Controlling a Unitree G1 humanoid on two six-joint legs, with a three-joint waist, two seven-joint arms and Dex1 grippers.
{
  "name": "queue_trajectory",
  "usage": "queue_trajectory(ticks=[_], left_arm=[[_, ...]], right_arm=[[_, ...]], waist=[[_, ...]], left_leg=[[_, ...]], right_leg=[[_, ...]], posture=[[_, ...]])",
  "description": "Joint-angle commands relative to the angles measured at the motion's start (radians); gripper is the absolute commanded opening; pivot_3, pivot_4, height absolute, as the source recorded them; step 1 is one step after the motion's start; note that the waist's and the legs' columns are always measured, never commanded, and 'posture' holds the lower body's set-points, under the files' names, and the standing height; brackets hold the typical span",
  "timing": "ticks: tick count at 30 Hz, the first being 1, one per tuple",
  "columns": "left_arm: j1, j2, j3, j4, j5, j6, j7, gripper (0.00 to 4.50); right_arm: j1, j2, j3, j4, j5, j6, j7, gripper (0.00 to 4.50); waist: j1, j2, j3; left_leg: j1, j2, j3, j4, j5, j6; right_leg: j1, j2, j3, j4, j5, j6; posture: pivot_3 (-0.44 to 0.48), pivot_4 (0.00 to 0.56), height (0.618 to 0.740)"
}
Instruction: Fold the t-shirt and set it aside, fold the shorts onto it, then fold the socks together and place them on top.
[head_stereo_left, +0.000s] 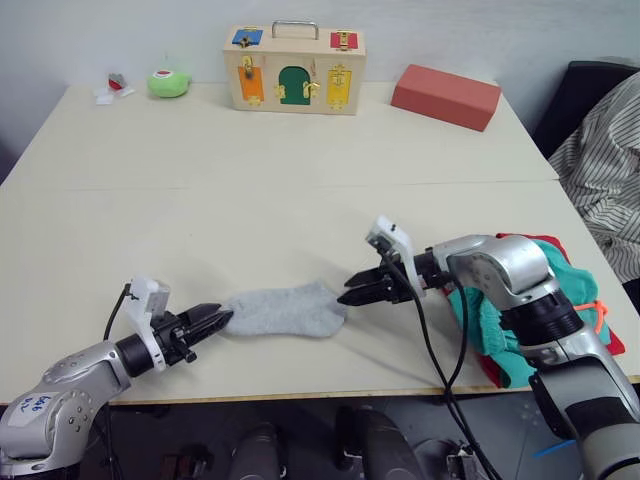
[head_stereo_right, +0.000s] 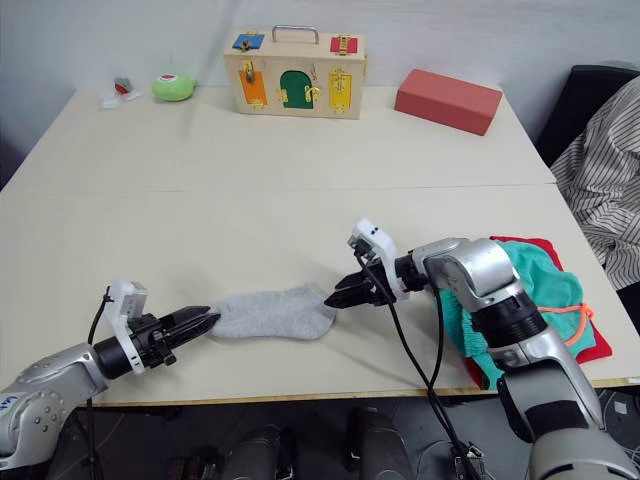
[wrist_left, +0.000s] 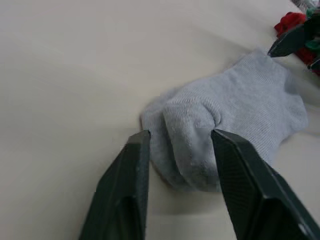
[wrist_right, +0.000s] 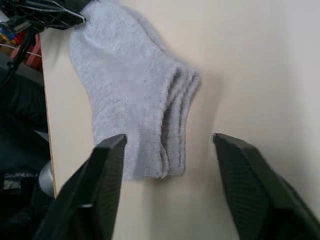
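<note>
Your socks (head_stereo_left: 283, 310) are lying flat near the front edge of the table (head_stereo_left: 300, 200), stacked one on the other as a single grey bundle, lengthwise between your two grippers. Your left gripper (head_stereo_left: 218, 319) is sitting at the left end of the bundle; in the left wrist view its fingers (wrist_left: 125, 195) are standing apart on either side of the bunched sock end, released rather than pinching. Your right gripper (head_stereo_left: 352, 295) is sitting at the right end, and in the right wrist view its fingers (wrist_right: 102, 185) are also spread wide, with the layered sock edges lying between them and no cloth clamped.

Behind your right forearm, at the right front corner of the table, the shorts (head_stereo_left: 500, 320) are resting folded on top of the t-shirt (head_stereo_left: 610, 340), whose red edges are showing around the teal cloth; an orange drawstring (head_stereo_left: 598, 312) is lying on the shorts.

Along the far edge you are seeing a wooden lock box (head_stereo_left: 294, 68) with a metal handle, a red brick-shaped block (head_stereo_left: 445, 96) to its right, and a small green round object (head_stereo_left: 168, 83) to its left. A person's striped sleeve (head_stereo_left: 605, 170) is showing at the right edge.
</note>
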Motion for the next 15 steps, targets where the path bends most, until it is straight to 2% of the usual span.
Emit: queue_trajectory(ticks=[1, 3, 4, 6, 10, 11, 15], left_arm=[[0.015, 0.047, 0.098, -0.060, -0.071, -0.045, -0.066, 1.94], [0.021, 0.078, 0.103, -0.069, -0.079, -0.067, -0.111, 1.94], [0.013, 0.091, 0.094, -0.071, -0.077, -0.086, -0.132, 1.75], [-0.026, 0.114, 0.001, -0.071, 0.010, -0.187, -0.173, 1.29], [-0.088, 0.085, -0.144, -0.032, 0.118, -0.304, -0.171, 0.02], [-0.092, 0.076, -0.182, -0.019, 0.149, -0.330, -0.171, 0.00], [-0.104, 0.040, -0.289, 0.069, 0.265, -0.444, -0.158, 0.00]], right_arm=[[0.067, -0.019, -0.110, -0.151, 0.029, -0.176, 0.068, 3.04], [0.121, 0.020, -0.147, -0.222, 0.062, -0.229, 0.065, 2.58], [0.157, 0.061, -0.154, -0.262, 0.069, -0.265, 0.043, 2.35], [0.244, 0.162, -0.110, -0.316, 0.008, -0.366, -0.045, 1.62], [0.340, 0.248, 0.007, -0.275, -0.196, -0.632, -0.107, 0.18], [0.358, 0.274, 0.023, -0.250, -0.219, -0.667, -0.127, 0.05], [0.410, 0.334, 0.070, -0.124, -0.319, -0.820, -0.166, 0.05]], waist=[[0.000, 0.000, 0.000], [-0.001, 0.000, 0.000], [-0.003, 0.000, 0.000], [-0.002, 0.000, 0.000], [0.000, 0.001, 0.001], [0.000, 0.001, 0.001], [-0.003, 0.001, 0.001]], left_leg=[[0.000, 0.000, 0.000, 0.000, 0.000, 0.000], [0.000, 0.000, 0.000, -0.001, -0.001, 0.000], [0.000, 0.000, 0.000, -0.002, -0.001, -0.001], [0.001, 0.001, 0.001, -0.002, -0.001, -0.001], [0.001, 0.000, 0.000, -0.002, 0.001, -0.003], [0.001, -0.001, 0.001, -0.002, 0.001, -0.003], [0.002, 0.000, 0.002, -0.002, 0.001, -0.002]], right_leg=[[0.000, 0.000, 0.000, 0.000, 0.000, 0.000], [0.000, 0.000, 0.000, -0.001, 0.000, 0.000], [0.000, 0.000, -0.001, -0.002, 0.000, 0.000], [0.000, 0.001, 0.000, -0.002, 0.000, 0.000], [0.000, 0.001, 0.000, -0.001, 0.000, 0.000], [0.000, 0.000, 0.000, -0.001, 0.000, 0.000], [0.001, 0.001, 0.002, -0.001, 0.001, 0.001]], posture=[[0.000, 0.150, 0.740], [0.000, 0.150, 0.740], [0.000, 0.150, 0.740], [0.000, 0.150, 0.740], [0.000, 0.150, 0.740], [0.000, 0.150, 0.740], [0.000, 0.150, 0.740]])
